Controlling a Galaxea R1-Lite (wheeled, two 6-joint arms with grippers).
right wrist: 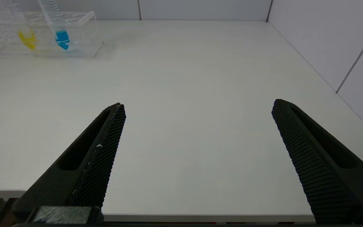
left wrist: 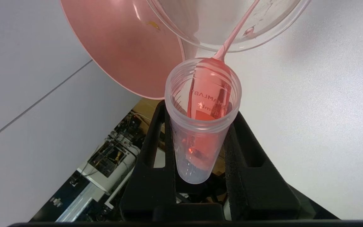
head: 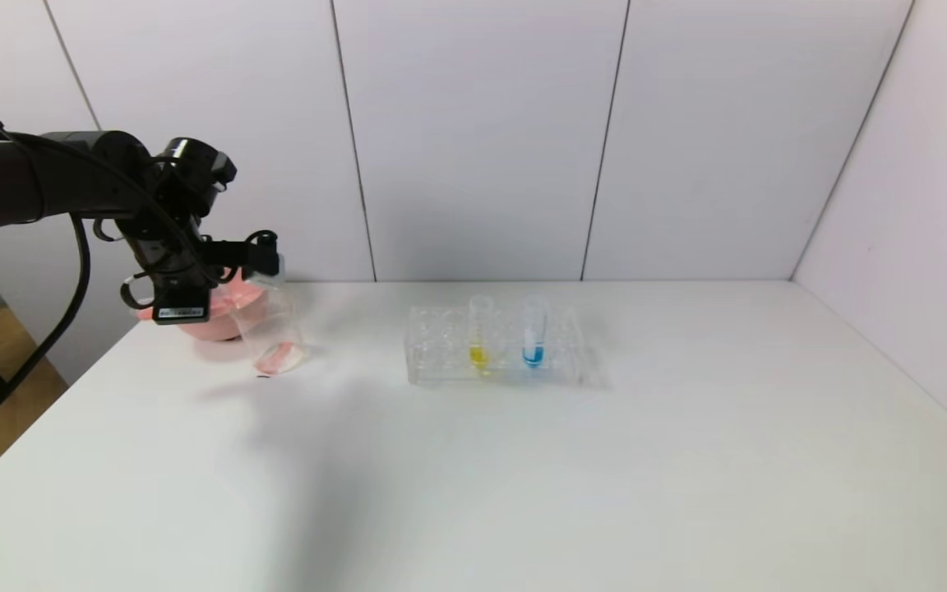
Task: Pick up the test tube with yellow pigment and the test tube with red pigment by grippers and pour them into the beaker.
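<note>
Even, bright overhead light left my left gripper (head: 264, 261) casting a soft shadow on the white table (head: 523, 460), everything reasonably sharp.

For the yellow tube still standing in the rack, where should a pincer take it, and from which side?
Probably at the bare upper section of the test tube with yellow pigment, above the clear tube rack, coming from the front with the fingers level. It stands upright with its lower part inside the rack, and the blue tube stands close on its right. The open right pincer is free.
</note>
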